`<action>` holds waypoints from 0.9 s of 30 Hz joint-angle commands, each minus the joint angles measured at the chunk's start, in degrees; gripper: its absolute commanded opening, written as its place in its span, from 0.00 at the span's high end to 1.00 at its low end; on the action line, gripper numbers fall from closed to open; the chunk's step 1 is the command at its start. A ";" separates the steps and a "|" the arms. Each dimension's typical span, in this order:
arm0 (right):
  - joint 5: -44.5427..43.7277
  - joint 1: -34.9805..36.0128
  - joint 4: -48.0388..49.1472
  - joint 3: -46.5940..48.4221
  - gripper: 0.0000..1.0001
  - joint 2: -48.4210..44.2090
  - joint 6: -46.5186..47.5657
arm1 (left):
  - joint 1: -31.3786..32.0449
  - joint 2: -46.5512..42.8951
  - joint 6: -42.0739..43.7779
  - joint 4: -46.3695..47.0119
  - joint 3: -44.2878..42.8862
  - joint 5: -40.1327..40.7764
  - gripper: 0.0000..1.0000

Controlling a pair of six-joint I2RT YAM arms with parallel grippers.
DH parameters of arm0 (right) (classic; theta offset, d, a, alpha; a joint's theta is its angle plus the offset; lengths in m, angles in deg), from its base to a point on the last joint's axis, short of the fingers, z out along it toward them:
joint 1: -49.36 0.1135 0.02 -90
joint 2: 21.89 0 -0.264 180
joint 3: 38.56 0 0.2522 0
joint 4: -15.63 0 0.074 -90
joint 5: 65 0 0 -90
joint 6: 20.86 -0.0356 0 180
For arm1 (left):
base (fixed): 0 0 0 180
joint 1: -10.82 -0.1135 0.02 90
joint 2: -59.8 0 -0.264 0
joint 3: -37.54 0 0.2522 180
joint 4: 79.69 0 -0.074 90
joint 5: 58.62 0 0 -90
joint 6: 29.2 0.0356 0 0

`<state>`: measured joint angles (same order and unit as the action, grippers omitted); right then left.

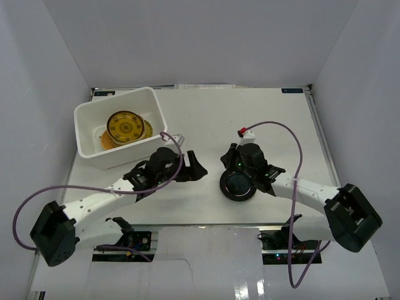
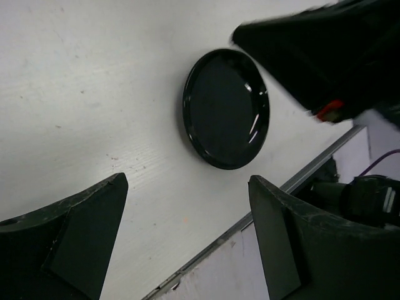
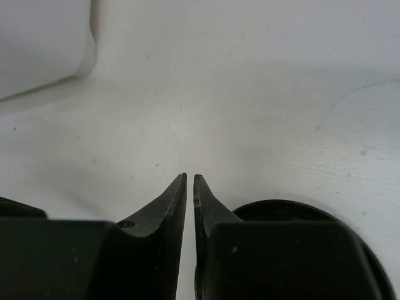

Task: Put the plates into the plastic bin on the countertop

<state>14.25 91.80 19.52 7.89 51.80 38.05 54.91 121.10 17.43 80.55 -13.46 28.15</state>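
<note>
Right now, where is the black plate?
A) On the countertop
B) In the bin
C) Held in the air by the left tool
A: the black plate lies flat on the countertop, outside the bin.

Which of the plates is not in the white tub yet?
The glossy black plate, lying flat on the countertop beside the right gripper. The gold-patterned plate and those beneath it sit inside the bin.
</note>
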 commanded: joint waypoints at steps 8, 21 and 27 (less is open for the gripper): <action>0.55 -14.65 -10.26 -5.88 0.84 -26.92 1.82 | 7.41 28.49 -1.10 13.91 -7.76 3.31 0.18; 1.78 -16.33 -14.75 -8.34 0.82 -33.88 3.14 | 7.85 46.37 -1.80 17.34 -16.20 -1.70 0.75; 1.69 -17.38 -15.88 -7.82 0.79 -35.63 4.37 | 7.67 41.03 -0.49 14.35 -17.08 1.98 1.00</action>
<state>16.00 75.08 3.41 -0.46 18.03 40.45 62.45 166.45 14.87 99.61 -29.83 26.52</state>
